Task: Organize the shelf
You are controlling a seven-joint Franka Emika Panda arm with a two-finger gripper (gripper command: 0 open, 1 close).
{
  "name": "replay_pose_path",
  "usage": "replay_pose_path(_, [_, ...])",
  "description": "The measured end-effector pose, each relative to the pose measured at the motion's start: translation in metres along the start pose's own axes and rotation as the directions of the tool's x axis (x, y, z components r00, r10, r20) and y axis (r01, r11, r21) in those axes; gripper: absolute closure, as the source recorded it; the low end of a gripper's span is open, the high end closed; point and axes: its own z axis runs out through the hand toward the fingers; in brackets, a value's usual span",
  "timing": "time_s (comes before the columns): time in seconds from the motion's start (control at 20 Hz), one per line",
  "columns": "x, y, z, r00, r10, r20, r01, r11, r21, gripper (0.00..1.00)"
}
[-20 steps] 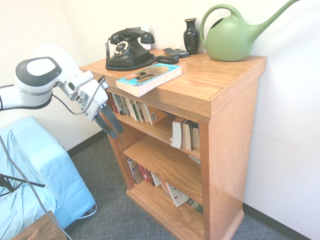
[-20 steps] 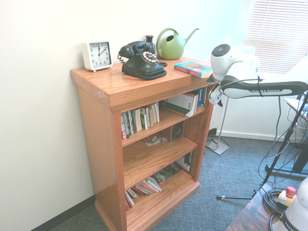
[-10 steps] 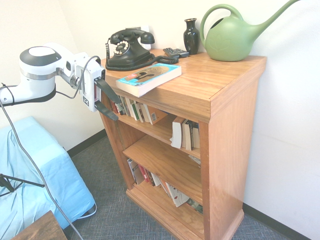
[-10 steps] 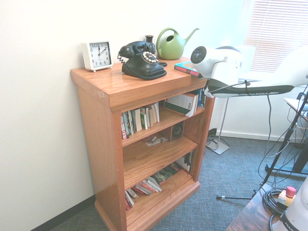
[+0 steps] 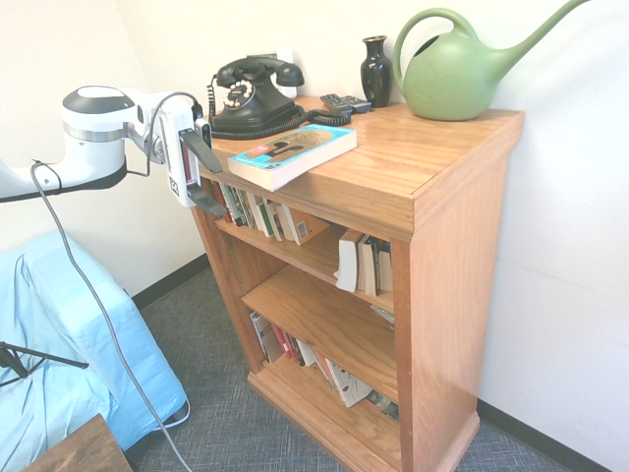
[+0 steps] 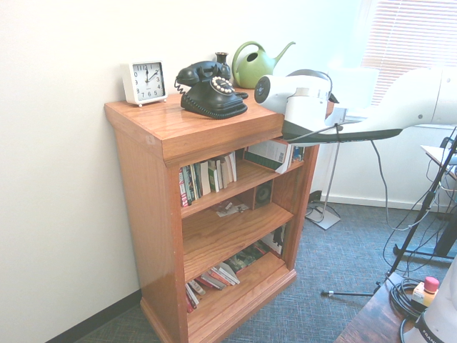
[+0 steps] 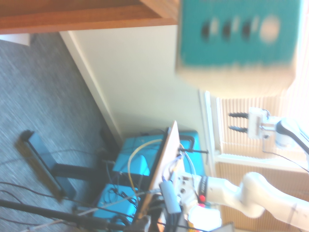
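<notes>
The bookcase (image 5: 454, 256), beyond the jaws (image 5: 203, 177), is warm orange-brown with streaky darker grain. Nearest the jaws on its top, the paperback (image 5: 292, 155) has a blue cover with a brown patch and black shapes, and cream page edges. Behind it, the rotary telephone (image 5: 254, 103) is black with a pale dial. Farther from the jaws, the vase (image 5: 375, 72) is glossy black and the watering can (image 5: 452, 74) plain green. The clock (image 6: 144, 82) is white with black numerals. Below the jaws, the draped cloth (image 5: 84, 344) is light blue, and the carpet (image 6: 343, 257) is mottled blue-grey. The arm (image 5: 93, 138) is white with grey and black bands.
</notes>
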Motion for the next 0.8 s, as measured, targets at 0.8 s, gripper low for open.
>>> replay_pose_path(0.8, [0.027, -0.035, -0.001, 0.994, 0.012, -0.105, -0.021, 0.996, -0.083, 0.0])
